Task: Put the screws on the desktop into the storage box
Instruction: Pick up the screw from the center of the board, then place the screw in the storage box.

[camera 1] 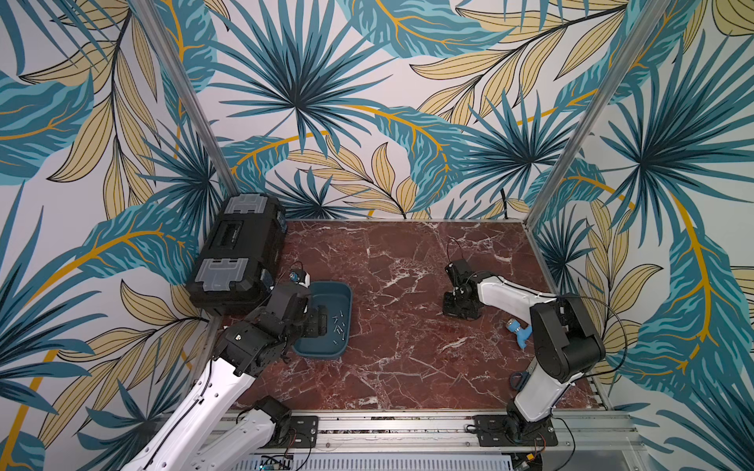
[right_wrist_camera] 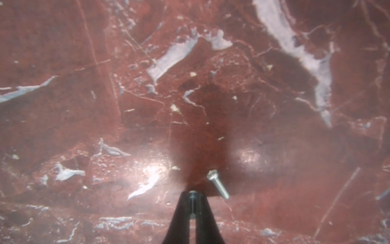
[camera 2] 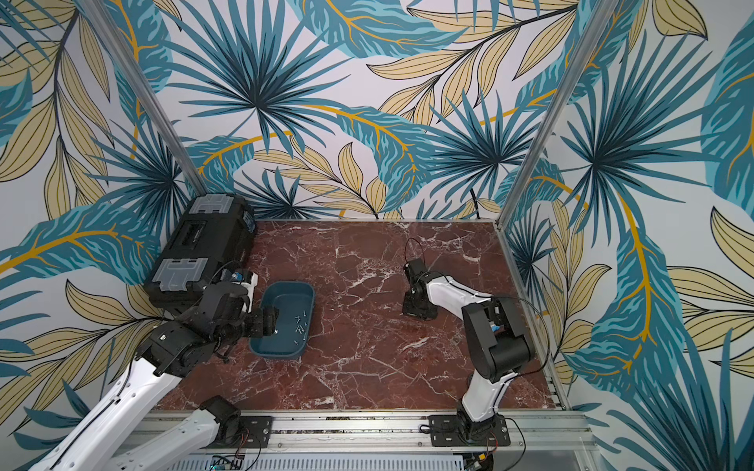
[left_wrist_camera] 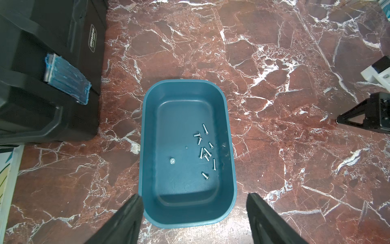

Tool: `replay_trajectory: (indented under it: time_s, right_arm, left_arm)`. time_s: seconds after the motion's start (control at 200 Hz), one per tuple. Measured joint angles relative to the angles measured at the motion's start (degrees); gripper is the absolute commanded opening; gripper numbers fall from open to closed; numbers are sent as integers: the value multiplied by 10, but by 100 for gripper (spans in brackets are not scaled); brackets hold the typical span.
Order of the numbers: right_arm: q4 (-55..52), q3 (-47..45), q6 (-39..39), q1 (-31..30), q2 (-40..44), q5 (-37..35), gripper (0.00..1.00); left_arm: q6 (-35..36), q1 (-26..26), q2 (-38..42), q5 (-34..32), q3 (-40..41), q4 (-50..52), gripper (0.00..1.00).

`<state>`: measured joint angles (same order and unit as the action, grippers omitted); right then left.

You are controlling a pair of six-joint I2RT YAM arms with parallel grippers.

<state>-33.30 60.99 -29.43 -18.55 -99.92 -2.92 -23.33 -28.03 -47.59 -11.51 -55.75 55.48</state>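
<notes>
While tight on one screw point(right_wrist_camera: 192, 199), right fingers point(right_wrist_camera: 183, 209); left fingers point(left_wrist_camera: 133, 211) wide; ten in box point(left_wrist_camera: 147, 137).

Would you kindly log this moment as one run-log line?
right gripper: shut on tiny silvery metal screw | second screw: loose on reddish marble desktop | left gripper: open above dark teal plastic tray

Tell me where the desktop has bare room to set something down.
Free: the middle of the desktop between the storage box and the right gripper, shut on a screw, and the far strip by the back wall. Crowded: the left, with toolbox, storage box and open left gripper.
</notes>
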Motion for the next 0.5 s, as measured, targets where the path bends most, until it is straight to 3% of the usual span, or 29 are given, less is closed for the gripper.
replay_trajectory:
  time_s: [0.165, 0.301, 0.496]
  right_arm:
    - [20, -2, 1, -38, 52, 50, 0]
    - [102, -10, -35, -113, 101, 119, 0]
    - [189, 74, -75, -264, 35, 150, 0]
  left_arm:
    - [0, 0, 0, 0, 0, 0, 82]
    - [0, 0, 0, -2, 0, 0, 82]
    - [-1, 0, 0, -7, 0, 0, 82]
